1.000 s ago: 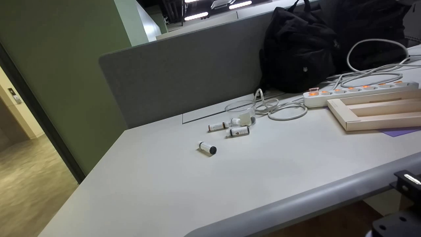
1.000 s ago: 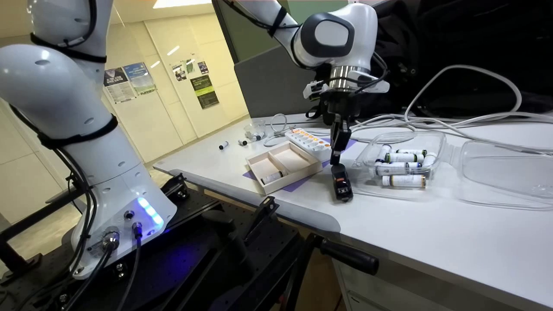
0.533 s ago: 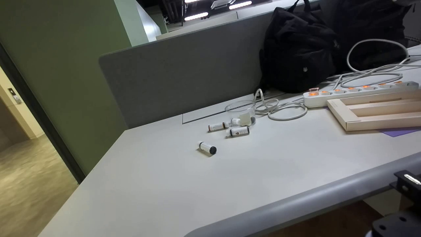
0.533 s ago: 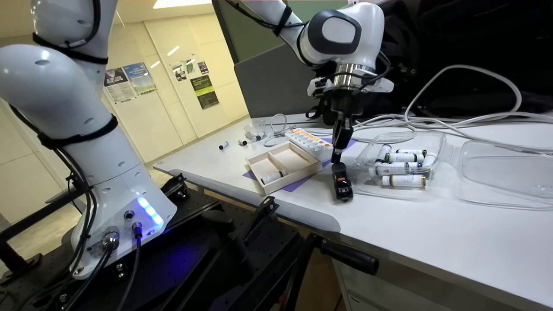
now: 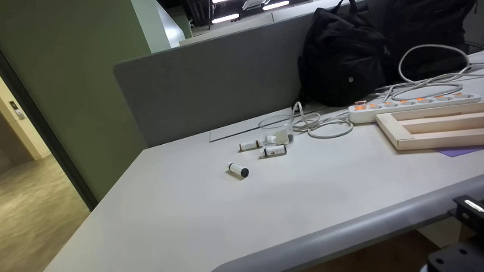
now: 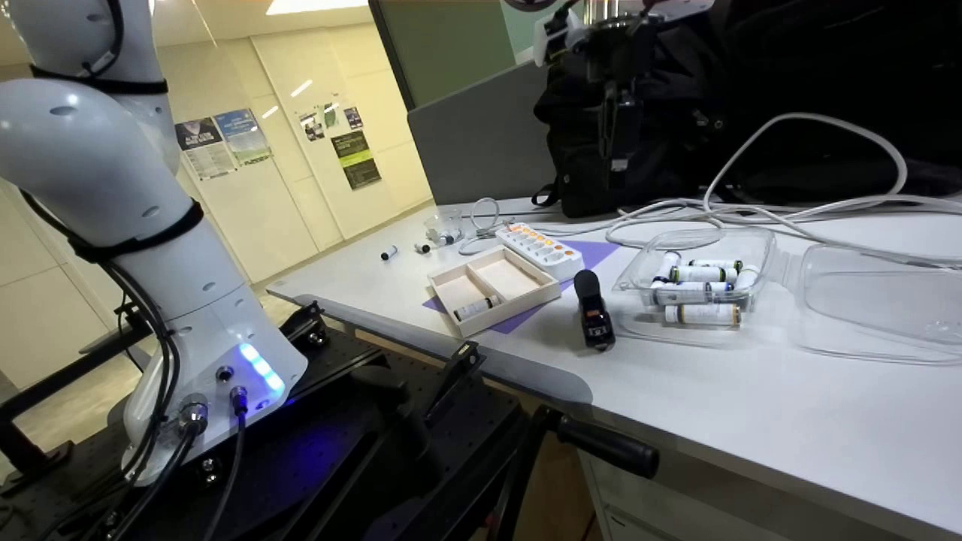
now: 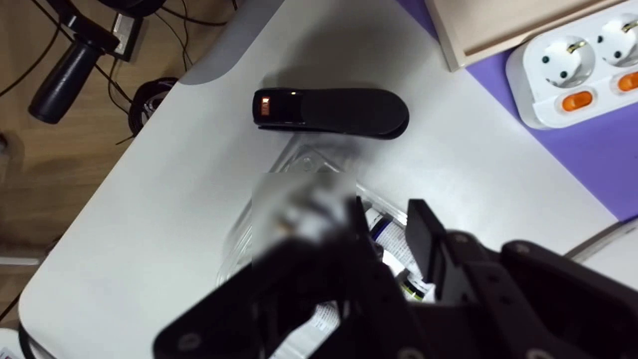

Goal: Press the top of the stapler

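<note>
The black stapler (image 6: 594, 309) stands on the white table between the wooden box and the clear plastic container. It has an orange label on one end and a rounded handle on the other. In the wrist view the whole stapler (image 7: 331, 112) lies beyond my fingertips, apart from them. My gripper (image 6: 618, 167) hangs well above the table, in front of the black backpack. In the wrist view my gripper (image 7: 387, 201) shows a gap between its fingers, with nothing held; vials show far below through the gap. The stapler is out of view in an exterior view.
A wooden box (image 6: 481, 324) and a white power strip (image 6: 564, 263) sit on a purple sheet (image 6: 601, 254). A clear container (image 6: 768, 252) with several vials and its open lid (image 6: 879, 300) lie beside the stapler. Cables (image 6: 812, 214) run behind. A backpack (image 5: 340, 56) stands at the back.
My gripper was down at the stapler's rounded end and has risen high above it, mostly within the last half second. The stapler stays in place; its rounded end now shows uncovered and higher.
</note>
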You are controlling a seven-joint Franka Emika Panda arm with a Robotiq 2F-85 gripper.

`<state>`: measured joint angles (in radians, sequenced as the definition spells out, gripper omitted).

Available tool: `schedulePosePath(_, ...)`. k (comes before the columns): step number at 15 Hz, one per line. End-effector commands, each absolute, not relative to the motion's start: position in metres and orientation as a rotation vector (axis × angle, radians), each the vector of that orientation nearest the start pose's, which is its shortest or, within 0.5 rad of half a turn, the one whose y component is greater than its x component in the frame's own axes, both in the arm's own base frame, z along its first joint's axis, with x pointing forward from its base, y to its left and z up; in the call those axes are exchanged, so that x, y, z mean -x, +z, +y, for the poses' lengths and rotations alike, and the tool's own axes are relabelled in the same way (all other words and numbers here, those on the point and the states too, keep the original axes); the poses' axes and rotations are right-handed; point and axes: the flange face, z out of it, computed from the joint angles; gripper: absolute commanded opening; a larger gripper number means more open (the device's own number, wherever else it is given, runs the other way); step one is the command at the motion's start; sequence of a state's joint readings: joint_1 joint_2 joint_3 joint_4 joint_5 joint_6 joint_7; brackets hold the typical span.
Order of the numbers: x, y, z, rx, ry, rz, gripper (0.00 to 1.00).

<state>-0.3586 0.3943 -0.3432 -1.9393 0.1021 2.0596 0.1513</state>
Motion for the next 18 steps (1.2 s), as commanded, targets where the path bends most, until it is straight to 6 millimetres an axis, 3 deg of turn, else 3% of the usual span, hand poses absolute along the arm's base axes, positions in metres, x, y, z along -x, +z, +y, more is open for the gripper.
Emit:
schedulePosePath(1,-0.457,0.276,-0.373,2.782,0.388,1.354,0.35)
schedulePosePath(3,-0.46,0.266,-0.369,2.787,0.412,1.341,0.47)
schedulePosePath(6,-0.462,0.251,-0.365,2.792,0.442,1.331,0.48)
schedulePosePath(18,-0.462,0.251,-0.366,2.792,0.442,1.332,0.48)
